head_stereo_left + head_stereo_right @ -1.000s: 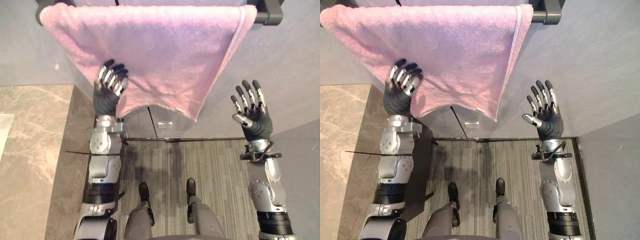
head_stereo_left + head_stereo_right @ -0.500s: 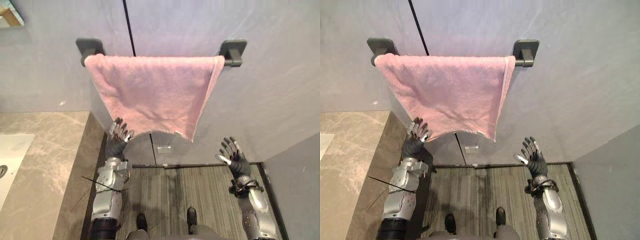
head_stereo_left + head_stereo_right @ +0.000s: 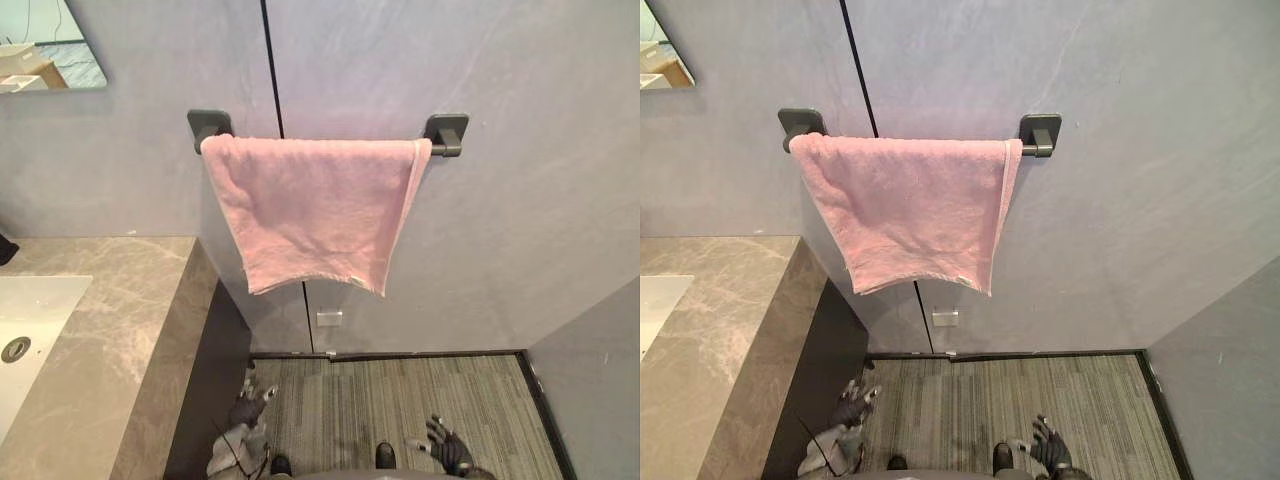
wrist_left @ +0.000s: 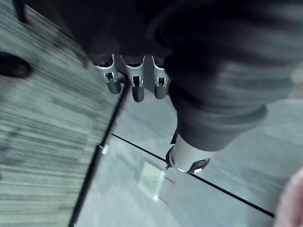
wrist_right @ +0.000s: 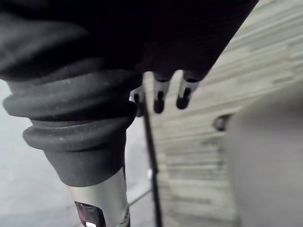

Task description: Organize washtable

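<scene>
Two hands hang low, left hand point(image 3: 246, 410) and right hand point(image 3: 445, 452), fingers wide, empty. The towel point(image 3: 315, 210) drapes its rail point(image 3: 447, 151); next, I judge, comes turning to the worktop point(image 3: 110, 300).

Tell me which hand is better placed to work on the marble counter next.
Left, probably: the left hand hangs open and empty right beside the counter; the right hand, also open, hangs farther from it.

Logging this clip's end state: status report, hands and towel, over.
Left hand and right hand open, empty, low near the floor. Pink terry towel draped over dark wall bar, untouched by either hand. Nothing obstructing it.
</scene>
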Available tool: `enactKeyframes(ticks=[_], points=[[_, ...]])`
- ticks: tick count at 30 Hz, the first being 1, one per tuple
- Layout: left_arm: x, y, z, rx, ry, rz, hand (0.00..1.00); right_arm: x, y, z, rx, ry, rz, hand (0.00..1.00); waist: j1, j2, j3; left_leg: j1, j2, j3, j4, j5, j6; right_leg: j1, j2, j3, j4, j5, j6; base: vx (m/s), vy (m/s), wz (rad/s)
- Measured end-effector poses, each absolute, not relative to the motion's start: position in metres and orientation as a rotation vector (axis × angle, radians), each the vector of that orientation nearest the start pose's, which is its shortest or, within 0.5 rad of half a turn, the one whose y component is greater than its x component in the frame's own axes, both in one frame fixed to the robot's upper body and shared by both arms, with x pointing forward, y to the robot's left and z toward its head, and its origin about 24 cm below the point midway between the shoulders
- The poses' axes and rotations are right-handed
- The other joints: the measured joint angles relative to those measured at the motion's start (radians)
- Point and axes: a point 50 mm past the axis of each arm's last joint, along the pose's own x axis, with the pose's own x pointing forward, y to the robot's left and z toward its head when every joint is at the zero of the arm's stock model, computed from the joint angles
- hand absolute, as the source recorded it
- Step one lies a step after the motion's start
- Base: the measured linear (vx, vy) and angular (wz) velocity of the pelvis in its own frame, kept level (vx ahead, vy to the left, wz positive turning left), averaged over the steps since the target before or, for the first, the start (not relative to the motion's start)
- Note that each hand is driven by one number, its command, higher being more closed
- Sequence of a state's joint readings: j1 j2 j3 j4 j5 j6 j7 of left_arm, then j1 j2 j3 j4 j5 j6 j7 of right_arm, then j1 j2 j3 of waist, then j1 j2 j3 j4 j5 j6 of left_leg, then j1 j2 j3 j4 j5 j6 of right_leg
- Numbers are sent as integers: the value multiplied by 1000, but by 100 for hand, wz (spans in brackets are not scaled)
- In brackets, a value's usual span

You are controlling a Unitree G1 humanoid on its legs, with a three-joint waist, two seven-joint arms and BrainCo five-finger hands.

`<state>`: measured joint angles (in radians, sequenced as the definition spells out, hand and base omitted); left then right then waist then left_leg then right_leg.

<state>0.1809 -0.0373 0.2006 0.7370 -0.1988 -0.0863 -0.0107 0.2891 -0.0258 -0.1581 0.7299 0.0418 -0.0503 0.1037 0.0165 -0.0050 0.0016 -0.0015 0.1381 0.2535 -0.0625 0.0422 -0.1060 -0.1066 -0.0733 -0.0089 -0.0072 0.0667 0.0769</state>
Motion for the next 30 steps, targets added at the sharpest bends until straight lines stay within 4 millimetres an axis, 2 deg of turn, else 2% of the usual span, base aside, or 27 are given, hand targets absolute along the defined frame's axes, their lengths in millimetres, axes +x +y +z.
enactKeyframes(ticks=[1,3,6,12,20,25,30], points=[[106,186,-144,-258,870,369,0,78,-195,-147,120,965,-203,0,-1,0,-5,11,0,1,-8,0,0,9,1,0,-5,0,0,6,-2,-8],[91,188,-153,-227,950,406,0,72,-196,-152,132,999,-242,0,3,-3,-11,18,0,1,-12,0,0,24,1,-1,-17,0,0,3,0,5],[76,195,-158,-221,1004,475,0,68,-198,-156,159,1029,-291,0,6,-1,-16,36,-4,0,-34,0,0,35,0,-8,-22,-1,1,18,0,6],[61,196,-163,-271,1062,555,0,64,-199,-162,199,1090,-348,0,4,3,-23,49,-5,0,-36,-4,-1,53,0,-5,-29,-4,2,60,1,-2],[62,192,-166,-289,1088,503,0,68,-197,-166,206,1128,-334,0,0,5,-30,50,-6,-5,-31,-7,-3,55,0,-9,-30,-7,2,45,-5,1],[68,189,-167,-226,1106,426,0,75,-197,-166,126,1140,-265,0,-2,8,-28,54,-9,-24,-30,-9,-2,69,-3,-24,-33,-12,3,14,-4,9],[68,192,-167,-215,1105,426,0,77,-197,-166,93,1150,-237,0,-4,5,-26,55,-15,-38,-30,-15,-3,72,-11,-40,-32,-19,4,-15,3,10]])
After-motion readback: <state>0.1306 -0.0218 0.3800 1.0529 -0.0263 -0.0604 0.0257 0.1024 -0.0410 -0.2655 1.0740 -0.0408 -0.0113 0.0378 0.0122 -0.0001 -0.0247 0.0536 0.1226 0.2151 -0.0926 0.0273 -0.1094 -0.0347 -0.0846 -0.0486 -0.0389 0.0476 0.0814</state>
